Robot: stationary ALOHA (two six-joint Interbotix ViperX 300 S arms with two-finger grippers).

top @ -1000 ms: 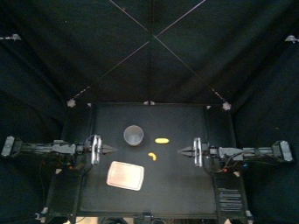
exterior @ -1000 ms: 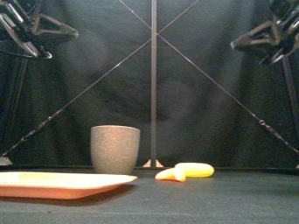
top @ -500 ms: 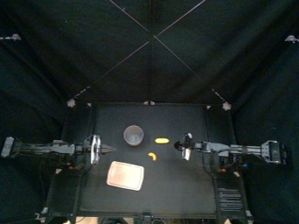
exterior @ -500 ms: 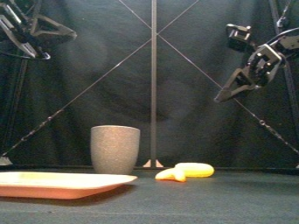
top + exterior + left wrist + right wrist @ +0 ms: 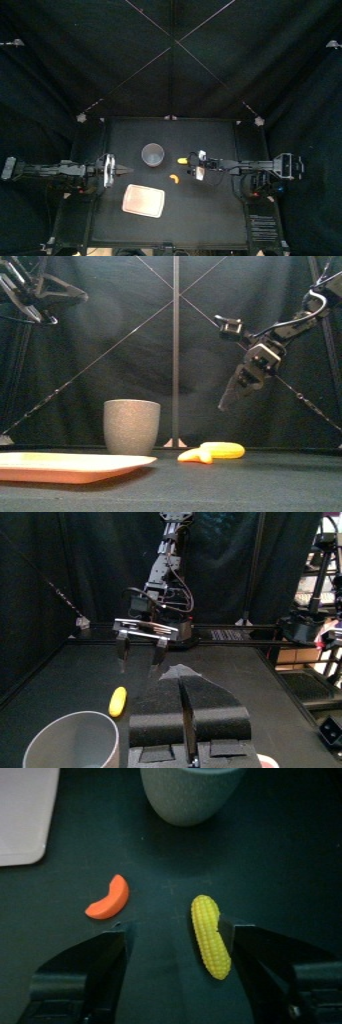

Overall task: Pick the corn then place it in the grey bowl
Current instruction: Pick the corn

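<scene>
Black tabletop (image 5: 214, 210), black curtains behind. Right tool (image 5: 234, 394) hangs in the air, tilted down toward the tabletop, jaws spread wide, gripping nothing.

Corn (image 5: 207, 936) lies flat on the tabletop just below that tool. The right wrist view shows it in the gap between the two jaws, nearer one of them and touched by neither.

Orange piece (image 5: 107, 896), curved, lies just beside the corn and apart from it, also below the right tool and toward the tabletop's front.

Grey cup (image 5: 131, 427) stands upright beyond the corn, farther out from the right tool's tips, not touching the corn.

Pink tray (image 5: 143, 201) lies past the orange piece from the right tool, near the front, with nothing on it.

Left tool (image 5: 118, 170) rests raised at the left side, jaws pressed together, empty; the grey cup is the thing nearest to it.
</scene>
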